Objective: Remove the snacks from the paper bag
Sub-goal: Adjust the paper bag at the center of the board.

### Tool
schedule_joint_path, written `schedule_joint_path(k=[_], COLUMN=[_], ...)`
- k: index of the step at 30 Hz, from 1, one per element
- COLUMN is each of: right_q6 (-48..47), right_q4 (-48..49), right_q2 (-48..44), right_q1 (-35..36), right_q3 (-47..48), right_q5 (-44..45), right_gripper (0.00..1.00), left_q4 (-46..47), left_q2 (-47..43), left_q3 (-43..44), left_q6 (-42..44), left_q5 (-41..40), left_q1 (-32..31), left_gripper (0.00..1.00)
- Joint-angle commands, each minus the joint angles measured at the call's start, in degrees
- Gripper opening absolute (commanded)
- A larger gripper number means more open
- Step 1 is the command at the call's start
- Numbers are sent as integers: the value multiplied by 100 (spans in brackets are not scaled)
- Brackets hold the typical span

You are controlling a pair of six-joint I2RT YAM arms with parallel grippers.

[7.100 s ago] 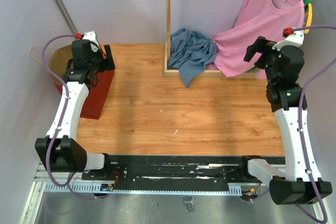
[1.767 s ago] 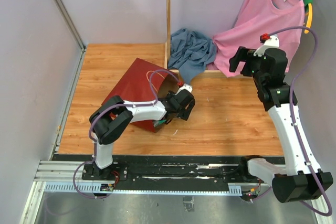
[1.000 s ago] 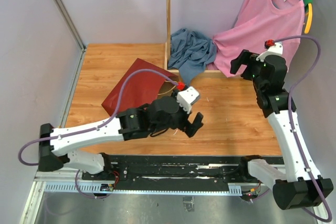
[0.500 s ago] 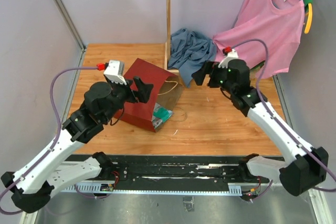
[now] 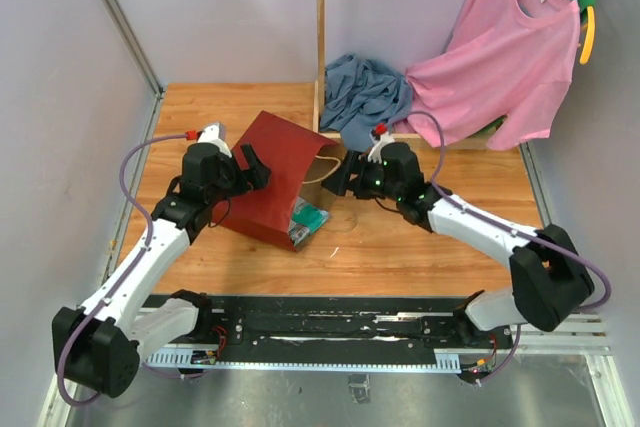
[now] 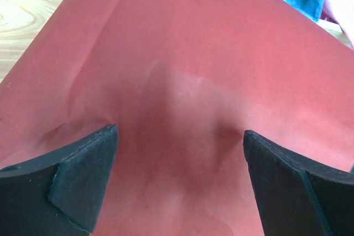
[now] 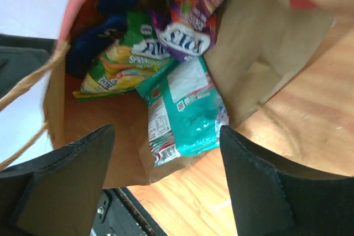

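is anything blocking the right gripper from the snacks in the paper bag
Nothing visible. The paper bag lies with its mouth open toward the right gripper, and the teal packet sits bare at the opening. The cord handle hangs off to the side.

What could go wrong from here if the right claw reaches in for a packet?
1. The left claw is open over the red side of the paper bag, not clamped on it, so the bag may slide when a packet is pulled.
2. The cord handle lies beside the open right claw and could snag a finger.
3. The purple packet overlaps the teal packet, so pulling one may drag both.
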Motion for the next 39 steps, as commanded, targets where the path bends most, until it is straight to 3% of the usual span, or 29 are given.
schedule_joint_path(k=[1,7,11,15,26,34,39], right_q6=[952,1504,2262,2928,3584,4225,4368], right_q4=[1561,2760,4057,5089,5308,5490,5280], right_q2=[410,1533,2414,3238,4623,5185,5361], right_q1=[252,426,432,449,518,936,1032], right_q3=[-726,-564,-429,-226,1144,1674,2058], right_q5=[-217,-515,-687,-500,-177,468,998], right_gripper=[74,56,42,36,34,6,4], left_q4=[622,1123,1339,1319,1747,1838,1346], left_q2=[185,819,1072,1387,2443,3488,4083], left_q3=[-61,-91,-73,126,827,1902,2851], left_q6=[-31,-17,30,221,463,780,1293], left_q5=[-29,261,239,62,230,566,559], left_q1=[163,229,230,242,639,862,862], left_gripper=[100,100,100,100,100,100,100])
